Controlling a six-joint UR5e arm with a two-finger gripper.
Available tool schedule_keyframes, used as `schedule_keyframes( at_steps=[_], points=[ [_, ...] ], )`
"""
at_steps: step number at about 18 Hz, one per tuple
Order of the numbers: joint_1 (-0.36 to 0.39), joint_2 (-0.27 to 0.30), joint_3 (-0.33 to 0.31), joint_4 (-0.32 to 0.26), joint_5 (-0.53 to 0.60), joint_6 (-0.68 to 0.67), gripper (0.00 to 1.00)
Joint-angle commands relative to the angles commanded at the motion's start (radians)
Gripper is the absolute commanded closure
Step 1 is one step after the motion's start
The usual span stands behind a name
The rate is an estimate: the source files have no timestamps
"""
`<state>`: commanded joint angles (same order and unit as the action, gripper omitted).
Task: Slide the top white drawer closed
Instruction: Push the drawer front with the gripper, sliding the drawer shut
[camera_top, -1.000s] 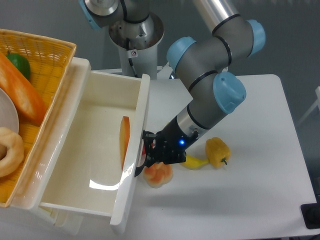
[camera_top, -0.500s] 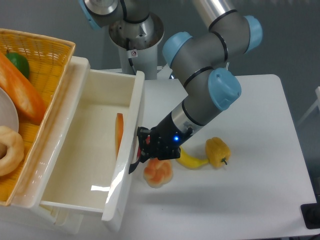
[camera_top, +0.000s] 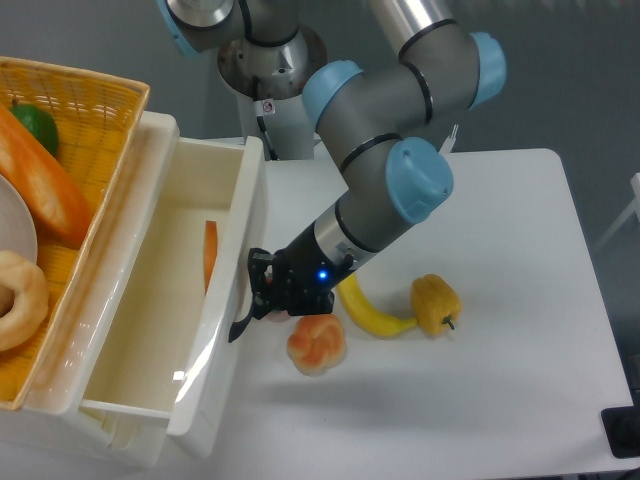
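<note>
**Drawer Partly Open, Claw at Its Front Panel**

While the top white drawer (camera_top: 215, 330) stands partly pulled out of its cabinet at the left of the table (camera_top: 520, 400), the fixed camera shows the gripper (camera_top: 262, 296) pressed against the drawer's front panel. Whether the fingers are spread or closed cannot be told; the dark wrist body hides them. A small blue light glows on the wrist.

Inside the drawer, an orange object lies by the front panel. The rest of the drawer's floor appears bare white, with a bright glare near the front.

On the cabinet top to the left sits a yellow wicker basket (camera_top: 95, 110) holding a long bread loaf (camera_top: 40, 185), a green item (camera_top: 38, 125) and a pale ring-shaped pastry (camera_top: 18, 300).

On the table, just right of the claw, lie a peach-coloured bun (camera_top: 317, 345), a banana (camera_top: 368, 310) and a yellow pepper (camera_top: 436, 304), close together.
</note>
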<state>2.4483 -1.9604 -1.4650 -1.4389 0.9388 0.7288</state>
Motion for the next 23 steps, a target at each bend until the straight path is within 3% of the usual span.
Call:
schedule_keyframes(
  at_steps=[10, 21, 23],
  points=[
    [-0.086, -0.003, -0.008, 0.002, 0.000, -0.066, 0.86],
    [-0.118, 0.000, -0.018, 0.008, 0.000, -0.072, 0.85],
    [-0.118, 0.000, -0.018, 0.011, -0.001, -0.063, 0.78]
  ],
)
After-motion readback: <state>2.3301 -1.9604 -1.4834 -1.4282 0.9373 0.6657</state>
